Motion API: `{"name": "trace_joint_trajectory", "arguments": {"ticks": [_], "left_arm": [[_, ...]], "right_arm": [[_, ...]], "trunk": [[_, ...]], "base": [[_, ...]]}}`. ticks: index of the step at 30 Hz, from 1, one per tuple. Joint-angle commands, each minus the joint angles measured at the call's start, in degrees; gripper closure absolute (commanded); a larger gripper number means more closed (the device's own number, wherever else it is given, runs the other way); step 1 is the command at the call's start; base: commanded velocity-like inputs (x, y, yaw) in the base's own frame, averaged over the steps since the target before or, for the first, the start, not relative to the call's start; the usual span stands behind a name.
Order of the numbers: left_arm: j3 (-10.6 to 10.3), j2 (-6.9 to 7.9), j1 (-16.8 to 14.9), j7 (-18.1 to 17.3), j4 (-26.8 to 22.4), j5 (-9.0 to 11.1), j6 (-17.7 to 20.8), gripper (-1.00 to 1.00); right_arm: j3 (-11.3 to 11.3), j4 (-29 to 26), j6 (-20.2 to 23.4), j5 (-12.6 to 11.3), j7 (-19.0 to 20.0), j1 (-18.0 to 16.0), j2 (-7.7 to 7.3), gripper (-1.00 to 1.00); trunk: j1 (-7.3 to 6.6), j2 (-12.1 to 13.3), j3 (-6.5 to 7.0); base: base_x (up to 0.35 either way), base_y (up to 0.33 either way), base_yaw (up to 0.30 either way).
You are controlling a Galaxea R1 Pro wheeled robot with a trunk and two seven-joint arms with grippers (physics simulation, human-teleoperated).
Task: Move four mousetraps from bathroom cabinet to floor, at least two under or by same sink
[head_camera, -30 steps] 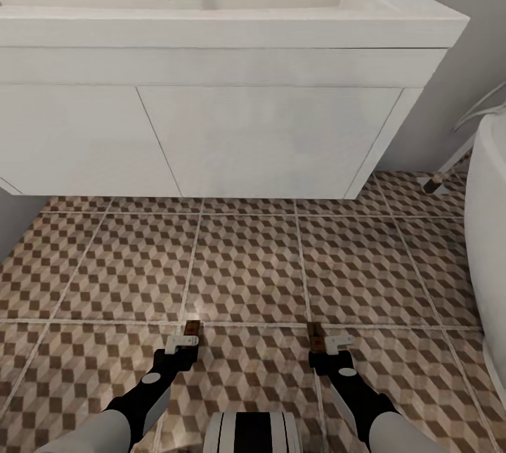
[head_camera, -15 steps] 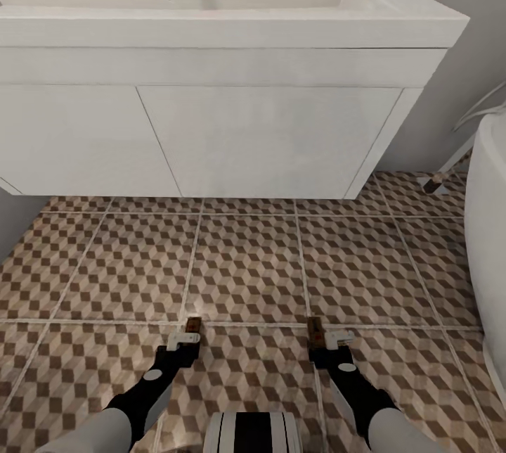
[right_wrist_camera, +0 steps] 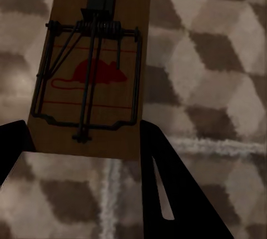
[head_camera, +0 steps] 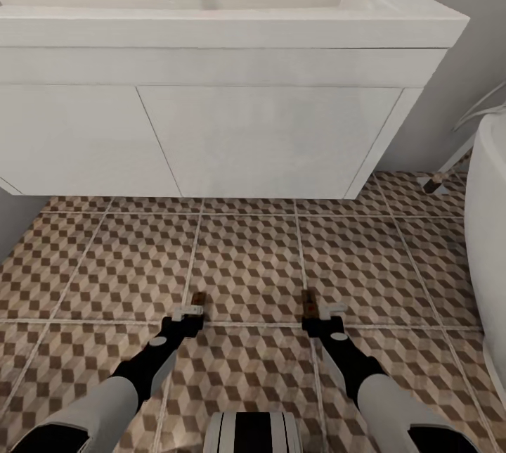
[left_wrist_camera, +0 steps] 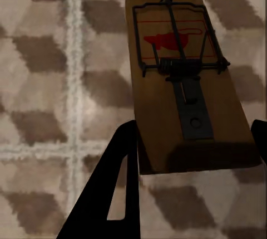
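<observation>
We see two flat tan wooden mousetraps with dark wire and a red mouse mark, one [head_camera: 198, 297] [left_wrist_camera: 183, 83] clamped in each hand, the other [head_camera: 308, 300] [right_wrist_camera: 92, 66] likewise, low above the cube-patterned brown-beige floor tiles [head_camera: 246, 263] before the wide white wall-hung sink [head_camera: 211, 80].

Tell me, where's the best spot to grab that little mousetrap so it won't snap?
Probably the plain wooden end, as the left gripper does: pinch the mousetrap across its two long edges, coming from the end away from the red mouse mark. The board is flat and narrow, and the wire spring sits on top, toward the far end.
</observation>
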Motion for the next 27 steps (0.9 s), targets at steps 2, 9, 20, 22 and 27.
{"name": "trace_joint_trajectory", "arguments": {"ticks": [2, 9, 20, 22, 27], "left_arm": [[-0.50, -0.05, -0.49, 0.29, 0.06, 0.35, 0.07, 1.00], [-0.50, 0.10, -0.91, -0.66, -1.18, 0.27, 0.44, 1.00], [-0.26, 0.17, -0.96, 2.60, -2.20, 0.52, -0.24, 1.00], [-0.17, 0.00, -0.96, 3.79, -2.12, 0.69, -0.45, 1.00], [-0.21, -0.32, -0.96, 4.16, -2.18, 0.78, -0.52, 1.00]], "right_arm": [[-0.36, 0.00, -0.05, 0.37, 0.11, -0.20, 0.06, 1.00], [-0.38, 0.01, -0.11, 0.38, 0.11, -0.36, 0.25, 1.00], [-0.45, -0.05, -0.95, 0.39, 0.11, -0.38, 0.32, 1.00], [-0.45, -0.07, -1.67, 0.41, 0.11, -0.37, 0.33, 1.00], [-0.45, -0.08, -2.05, 0.40, 0.11, -0.38, 0.33, 1.00]], "trunk": [[-0.01, -0.01, -0.03], [-0.01, -0.01, -0.03], [-0.01, -0.01, -0.03], [-0.01, -0.01, -0.03], [-0.01, -0.01, -0.03]], "base": [[0.000, 0.000, 0.000], [0.000, 0.000, 0.000], [0.000, 0.000, 0.000], [0.000, 0.000, 0.000], [0.000, 0.000, 0.000]]}}
